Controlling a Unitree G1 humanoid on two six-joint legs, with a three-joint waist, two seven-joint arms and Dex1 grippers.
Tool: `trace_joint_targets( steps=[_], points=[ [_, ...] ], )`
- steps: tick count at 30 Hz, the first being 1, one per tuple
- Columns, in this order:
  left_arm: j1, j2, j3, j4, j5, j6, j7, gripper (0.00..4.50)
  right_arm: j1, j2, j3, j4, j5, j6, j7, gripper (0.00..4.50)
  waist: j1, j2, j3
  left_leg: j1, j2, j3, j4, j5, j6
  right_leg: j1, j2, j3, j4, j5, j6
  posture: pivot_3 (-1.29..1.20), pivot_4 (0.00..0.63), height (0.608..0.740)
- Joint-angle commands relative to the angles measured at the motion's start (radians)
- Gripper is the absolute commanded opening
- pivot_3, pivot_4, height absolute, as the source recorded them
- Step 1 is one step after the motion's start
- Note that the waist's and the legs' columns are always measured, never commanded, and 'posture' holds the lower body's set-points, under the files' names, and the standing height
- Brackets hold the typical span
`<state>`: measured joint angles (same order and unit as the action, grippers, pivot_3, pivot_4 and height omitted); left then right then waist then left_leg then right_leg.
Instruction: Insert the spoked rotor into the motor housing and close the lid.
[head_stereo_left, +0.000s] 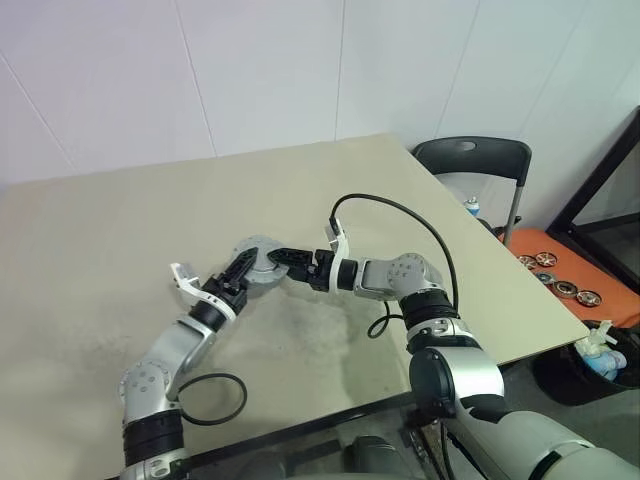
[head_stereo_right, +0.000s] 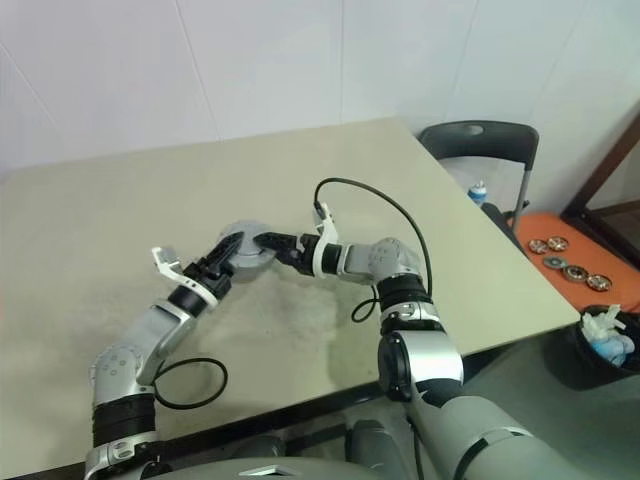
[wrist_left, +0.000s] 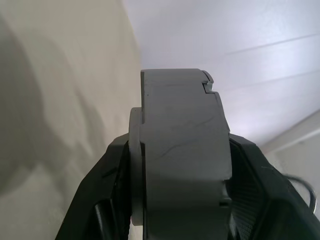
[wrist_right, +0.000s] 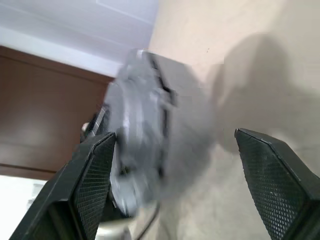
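Left gripper (head_stereo_left: 243, 271): jaws clamped the motor housing (head_stereo_left: 258, 262) edgewise, lid (wrist_left: 136, 165) closed against it.
Right gripper (wrist_right: 172, 182): jaws spread wide around the motor housing, not gripping.

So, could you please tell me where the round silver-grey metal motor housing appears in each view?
Left eye view: round silver-grey metal motor housing left of centre, between both grippers.
Right eye view: left of centre, above the beige table.
Left wrist view: edge-on at centre, clamped between the left gripper's fingers.
Right wrist view: left of centre, blurred.
Shared landmark: the beige table.
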<state>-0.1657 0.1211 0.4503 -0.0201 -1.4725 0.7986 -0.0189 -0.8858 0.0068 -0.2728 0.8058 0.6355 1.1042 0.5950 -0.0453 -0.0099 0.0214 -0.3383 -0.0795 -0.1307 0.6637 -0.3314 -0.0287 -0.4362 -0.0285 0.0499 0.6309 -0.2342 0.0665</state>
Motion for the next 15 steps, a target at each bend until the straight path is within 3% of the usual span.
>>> trace_joint_targets(
  steps=[1, 6, 15],
  points=[
    [-0.043, 0.036, 0.055, -0.065, -0.054, -0.041, -0.036, 2.40, -0.018, -0.005, 0.008, 0.023, -0.015, -0.018, 0.013, 3.99, 0.001, 0.000, 0.000, 0.000, 0.000, 0.000, 0.000, 0.000, 0.000, 0.000, 0.000, 0.000, 0.000, 0.000, 0.000, 0.00, 0.000, 0.740],
    [-0.012, 0.077, 0.095, -0.120, -0.070, -0.066, -0.030, 2.40, -0.029, -0.005, 0.021, 0.052, -0.039, -0.040, 0.033, 3.99, 0.001, -0.001, 0.000, 0.000, 0.000, 0.000, 0.000, 0.000, 0.000, 0.000, 0.000, 0.000, 0.000, 0.000, 0.000, 0.00, 0.000, 0.740],
    [0.166, 0.260, 0.272, -0.128, -0.016, -0.128, -0.033, 2.40, -0.065, 0.020, 0.048, 0.127, -0.086, -0.093, 0.055, 3.99, -0.005, -0.001, 0.000, 0.000, 0.001, 0.000, 0.000, 0.000, 0.000, 0.000, 0.001, 0.000, 0.001, 0.000, 0.000, 0.00, 0.000, 0.740]
  ],
)
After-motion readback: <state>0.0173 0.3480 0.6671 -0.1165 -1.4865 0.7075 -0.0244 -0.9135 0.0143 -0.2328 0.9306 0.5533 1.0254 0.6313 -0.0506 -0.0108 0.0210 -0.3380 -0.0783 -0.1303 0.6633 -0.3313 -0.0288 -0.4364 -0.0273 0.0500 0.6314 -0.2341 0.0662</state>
